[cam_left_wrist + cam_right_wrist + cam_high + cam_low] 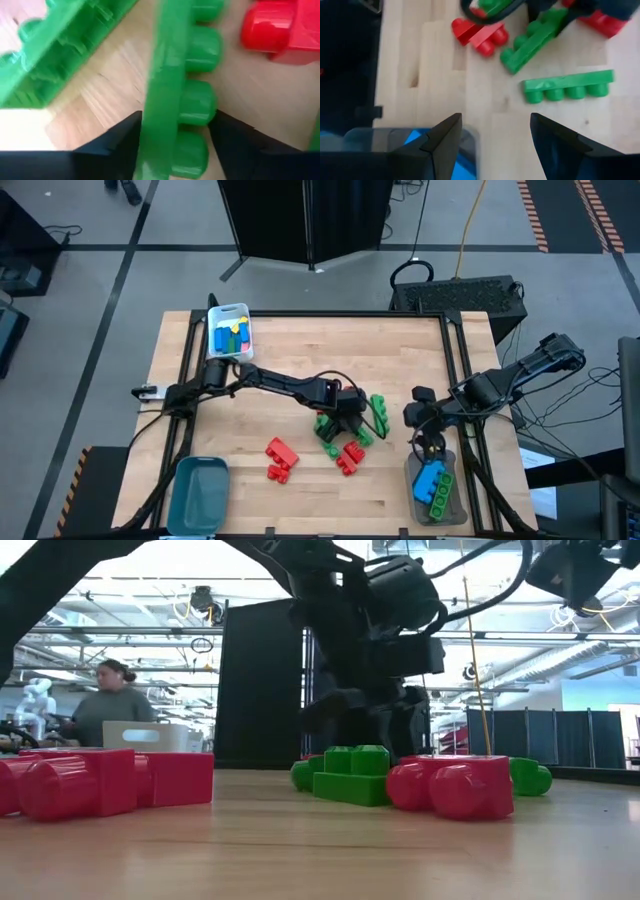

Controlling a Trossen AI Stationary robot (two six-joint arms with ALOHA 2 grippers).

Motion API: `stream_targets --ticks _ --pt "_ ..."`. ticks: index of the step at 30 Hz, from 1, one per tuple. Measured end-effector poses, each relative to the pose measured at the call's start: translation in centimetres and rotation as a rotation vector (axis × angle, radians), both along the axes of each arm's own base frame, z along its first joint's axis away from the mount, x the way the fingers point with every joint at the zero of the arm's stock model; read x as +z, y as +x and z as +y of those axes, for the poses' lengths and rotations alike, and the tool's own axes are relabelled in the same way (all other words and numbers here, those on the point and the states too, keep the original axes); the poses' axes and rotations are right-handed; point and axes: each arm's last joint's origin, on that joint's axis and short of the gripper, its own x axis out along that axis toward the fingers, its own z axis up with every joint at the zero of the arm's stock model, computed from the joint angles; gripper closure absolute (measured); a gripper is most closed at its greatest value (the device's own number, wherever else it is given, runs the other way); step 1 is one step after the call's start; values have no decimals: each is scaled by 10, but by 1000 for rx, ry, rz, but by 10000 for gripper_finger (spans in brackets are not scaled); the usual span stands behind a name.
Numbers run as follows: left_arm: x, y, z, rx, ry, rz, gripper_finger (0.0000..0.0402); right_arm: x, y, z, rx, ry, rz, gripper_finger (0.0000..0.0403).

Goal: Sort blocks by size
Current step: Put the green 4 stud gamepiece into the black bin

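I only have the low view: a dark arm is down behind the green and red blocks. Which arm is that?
Observer: The left one. The high view shows the left gripper over the green blocks.
Operator: What is it going for?
Observer: The left wrist view shows a green four-stud bar right in front of it.
Operator: And the right arm?
Observer: The right gripper hovers, fingers open and empty, at the clear bin, which holds a blue block and a green block.
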Motion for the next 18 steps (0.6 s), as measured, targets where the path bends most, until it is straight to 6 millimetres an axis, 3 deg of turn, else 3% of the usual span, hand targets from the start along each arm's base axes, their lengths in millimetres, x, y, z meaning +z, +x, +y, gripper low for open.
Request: stream_targets --ticks 6,10,18 --pt "1 -1 2 91 -35 18 269 0 4 -3 -87 -91 -65 181" --pt "7 -4 2 175 -50 36 272 -3 11 0 -91 -122 -82 181" --pt "34 -13 4 320 -70 24 249 -19 31 9 -217 -407 -201 181"
